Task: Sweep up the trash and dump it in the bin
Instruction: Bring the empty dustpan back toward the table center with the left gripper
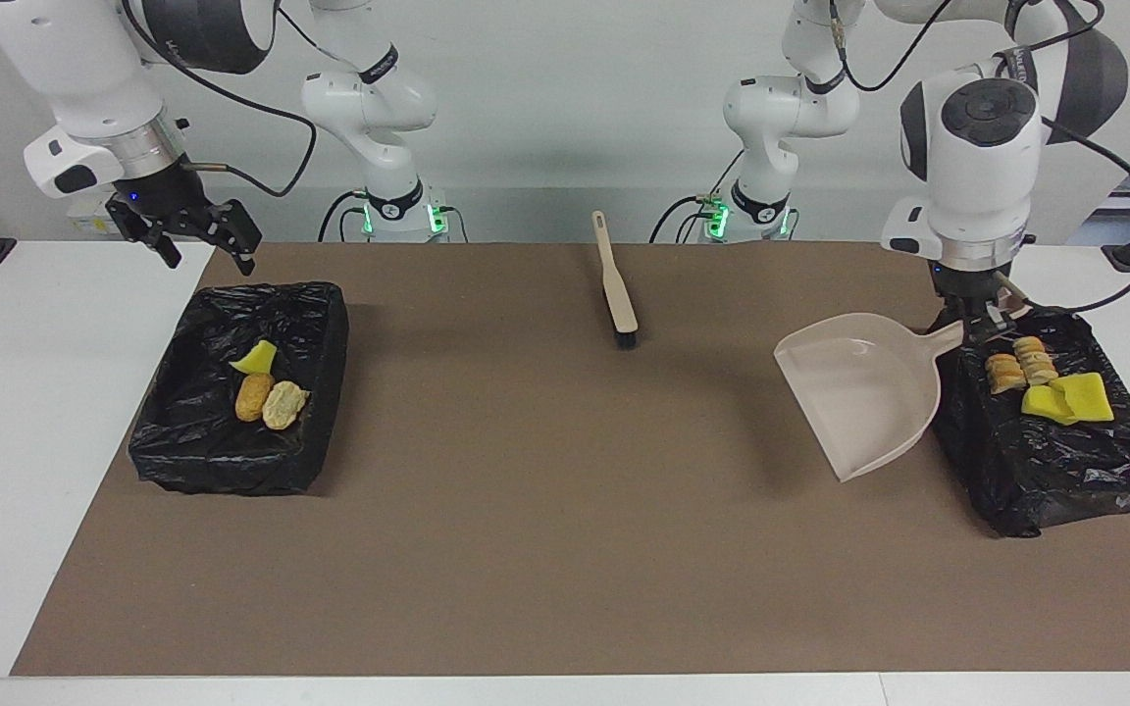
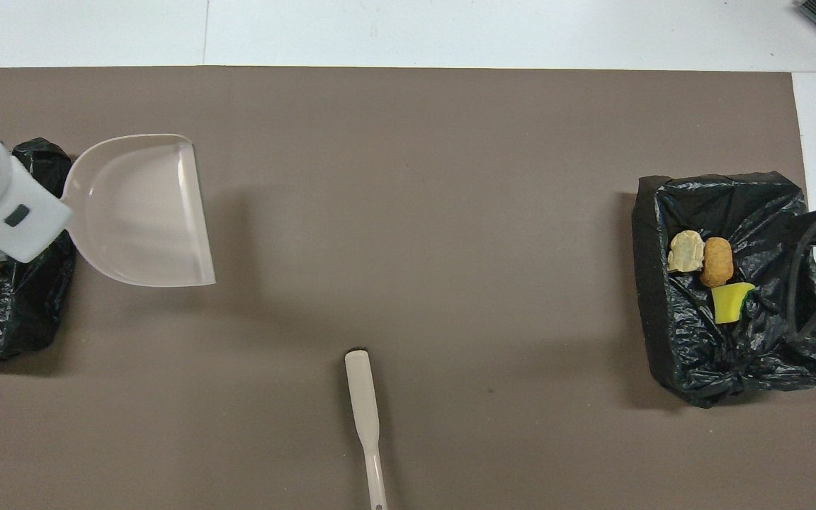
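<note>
Your left gripper [image 1: 979,319], right of frame, is clamped on the dustpan [image 1: 859,392] handle; the right gripper [image 1: 194,235], upper left, waits spread wide. Trash [image 1: 1051,384] lies in both bins [image 1: 1036,461]: light, soft; scoop rather than pinch.

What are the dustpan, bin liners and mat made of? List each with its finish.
Dustpan: likely smooth beige plastic, a faint sheen on its scoop.
Bin liners: thin black plastic film, crinkled and glossy.
Mat: flat matte brown sheet, perhaps paper or card; cannot tell which.
</note>
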`<state>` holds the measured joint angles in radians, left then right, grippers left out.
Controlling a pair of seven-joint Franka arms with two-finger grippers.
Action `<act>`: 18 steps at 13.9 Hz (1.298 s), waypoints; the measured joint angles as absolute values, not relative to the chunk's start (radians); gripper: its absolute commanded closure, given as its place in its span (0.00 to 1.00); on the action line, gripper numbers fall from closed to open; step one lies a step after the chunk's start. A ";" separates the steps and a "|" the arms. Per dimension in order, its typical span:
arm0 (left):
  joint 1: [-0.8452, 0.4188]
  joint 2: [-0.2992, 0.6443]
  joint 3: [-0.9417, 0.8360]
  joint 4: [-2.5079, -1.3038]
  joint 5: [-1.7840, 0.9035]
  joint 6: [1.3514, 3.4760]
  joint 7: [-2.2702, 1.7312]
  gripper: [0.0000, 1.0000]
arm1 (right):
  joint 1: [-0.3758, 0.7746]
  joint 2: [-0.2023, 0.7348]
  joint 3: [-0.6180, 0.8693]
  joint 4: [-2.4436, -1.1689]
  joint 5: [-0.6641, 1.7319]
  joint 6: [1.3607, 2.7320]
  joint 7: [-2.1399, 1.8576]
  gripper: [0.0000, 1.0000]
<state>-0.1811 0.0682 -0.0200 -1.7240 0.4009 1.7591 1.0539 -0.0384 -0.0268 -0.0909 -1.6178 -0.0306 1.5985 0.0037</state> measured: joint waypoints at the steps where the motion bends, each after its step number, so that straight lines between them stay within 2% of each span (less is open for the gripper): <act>1: -0.226 0.078 -0.021 -1.730 0.372 1.762 0.923 1.00 | -0.049 -0.027 -0.091 -1.618 -0.031 1.614 0.002 0.00; 5: -0.362 0.158 -0.024 -1.736 0.244 1.799 0.458 1.00 | -0.054 -0.027 -0.086 -1.619 -0.029 1.638 -0.009 0.00; 10: -0.437 0.262 -0.023 -1.708 0.021 1.919 0.021 1.00 | 0.018 -0.026 -0.078 -1.622 -0.029 1.616 -0.053 0.00; 18: -0.536 0.378 -0.023 -1.578 -0.005 1.928 -0.401 1.00 | 0.043 -0.017 -0.081 -1.625 -0.029 1.612 -0.105 0.00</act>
